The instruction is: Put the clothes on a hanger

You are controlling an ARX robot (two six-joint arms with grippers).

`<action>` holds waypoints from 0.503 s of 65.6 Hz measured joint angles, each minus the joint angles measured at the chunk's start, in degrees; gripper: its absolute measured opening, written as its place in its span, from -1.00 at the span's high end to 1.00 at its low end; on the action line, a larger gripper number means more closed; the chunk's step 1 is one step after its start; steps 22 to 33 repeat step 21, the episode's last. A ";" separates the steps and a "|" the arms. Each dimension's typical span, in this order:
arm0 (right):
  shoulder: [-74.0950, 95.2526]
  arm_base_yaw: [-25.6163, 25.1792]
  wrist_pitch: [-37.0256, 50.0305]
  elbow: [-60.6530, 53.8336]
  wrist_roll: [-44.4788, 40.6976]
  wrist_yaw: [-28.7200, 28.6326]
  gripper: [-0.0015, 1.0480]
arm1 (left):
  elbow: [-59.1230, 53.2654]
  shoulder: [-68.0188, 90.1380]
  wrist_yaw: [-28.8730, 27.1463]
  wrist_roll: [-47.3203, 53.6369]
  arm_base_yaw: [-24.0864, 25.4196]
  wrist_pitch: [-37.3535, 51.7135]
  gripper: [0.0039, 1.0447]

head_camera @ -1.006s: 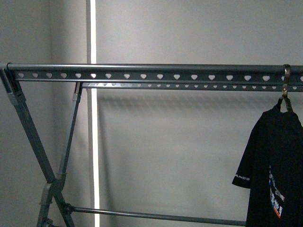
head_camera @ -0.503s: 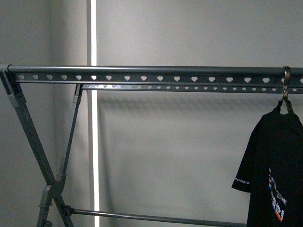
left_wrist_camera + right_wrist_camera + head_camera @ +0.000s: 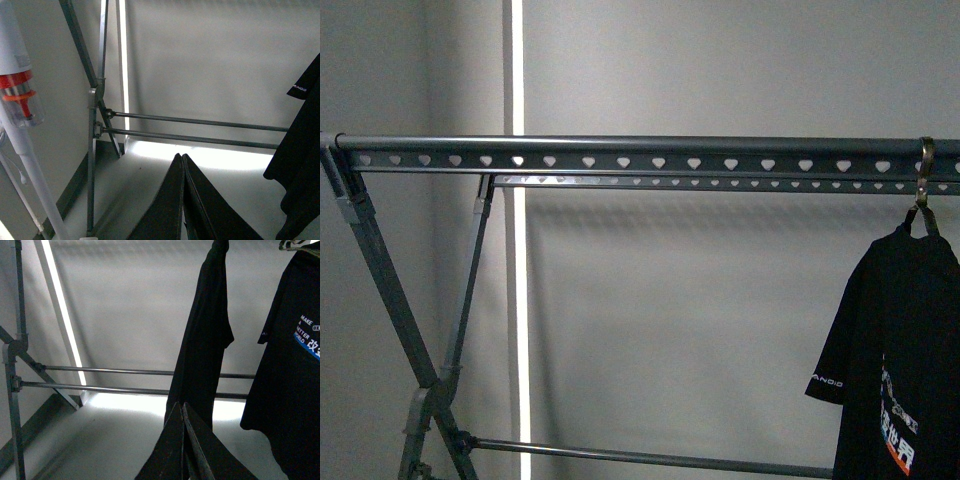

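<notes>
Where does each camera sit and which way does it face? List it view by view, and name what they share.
Front view: on the body, facing the rack's top rail and a black T-shirt on a hook; no arm shows.
Left wrist view: on the left arm, looking past the shut left gripper at the rack's lower bars and legs.
Right wrist view: on the right arm, looking past the shut right gripper at two hanging black shirts.
Shared: all three show the rack and a black shirt.

Plain grey wall [image 3: 720, 320] throughout. Narrow bright vertical light strip [image 3: 516, 300] left of centre. Pale floor [image 3: 150, 185], glare at wall base. White stick vacuum [image 3: 20, 125], far left.
</notes>
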 joint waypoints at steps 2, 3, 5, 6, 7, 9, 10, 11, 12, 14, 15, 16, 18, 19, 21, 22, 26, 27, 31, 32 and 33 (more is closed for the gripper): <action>0.00 0.00 0.00 0.00 0.00 -0.02 0.95 | 0.00 0.00 0.00 0.00 0.00 0.00 0.84; 0.00 0.00 0.00 0.00 -0.02 -0.02 0.95 | 0.00 0.00 0.00 0.00 0.00 0.00 0.81; 0.00 0.00 0.00 0.00 -0.07 -0.02 0.88 | 0.00 0.00 0.00 0.00 0.00 0.00 0.71; 0.00 0.00 0.00 0.00 -0.09 0.00 0.82 | 0.00 0.00 0.00 0.00 0.00 0.00 0.64; 0.00 0.00 0.00 0.00 -0.09 0.00 0.78 | 0.00 0.00 0.00 0.00 0.00 0.00 0.60; 0.00 0.00 0.00 0.00 -0.09 0.00 0.65 | 0.00 0.00 0.00 0.02 0.00 0.00 0.47; 0.00 0.00 0.00 0.00 -0.09 0.00 0.58 | 0.00 0.00 0.02 0.00 0.00 0.00 0.40; 0.00 0.00 0.00 0.00 -0.09 0.00 0.52 | 0.00 0.00 0.02 0.00 0.00 0.00 0.33; 0.00 0.00 0.00 0.00 -0.09 0.00 0.48 | 0.00 0.00 0.00 0.00 0.00 0.00 0.29; 0.00 0.00 0.00 0.00 -0.09 0.00 0.38 | 0.00 0.00 0.00 0.00 0.00 0.00 0.19; 0.00 0.00 0.00 0.00 -0.09 -0.02 0.31 | 0.00 0.00 0.00 0.00 0.00 0.00 0.12; 0.00 0.00 0.00 0.00 -0.09 0.00 0.28 | 0.00 0.00 0.00 0.00 0.00 0.00 0.09; 0.00 0.00 0.00 0.00 -0.09 -0.02 0.18 | 0.00 0.00 0.00 0.00 0.00 0.00 -0.01; 0.00 0.00 0.00 0.00 -0.09 0.00 0.11 | 0.00 0.00 0.00 0.00 0.00 0.00 -0.08; 0.00 0.00 0.00 0.00 -0.09 0.00 0.01 | 0.00 0.00 0.00 0.00 0.00 0.00 -0.18; 0.00 0.00 0.00 0.00 -0.09 0.00 0.01 | 0.00 0.00 0.00 0.00 0.00 0.00 -0.18; 0.00 0.00 0.00 0.00 -0.09 0.00 0.01 | 0.00 0.00 0.00 0.00 0.00 0.00 -0.18; 0.00 0.00 0.00 0.00 -0.09 0.00 0.01 | 0.00 0.00 0.00 0.00 0.00 0.00 -0.18; 0.00 0.00 0.00 0.00 -0.09 0.00 0.01 | 0.00 0.00 0.00 0.00 0.00 0.00 -0.18; 0.00 0.00 0.00 0.00 -0.09 0.00 0.01 | 0.00 0.00 0.00 0.00 0.00 0.00 -0.18; 0.00 0.00 0.00 0.00 -0.09 0.00 0.01 | 0.00 0.00 0.00 0.00 0.00 0.00 -0.18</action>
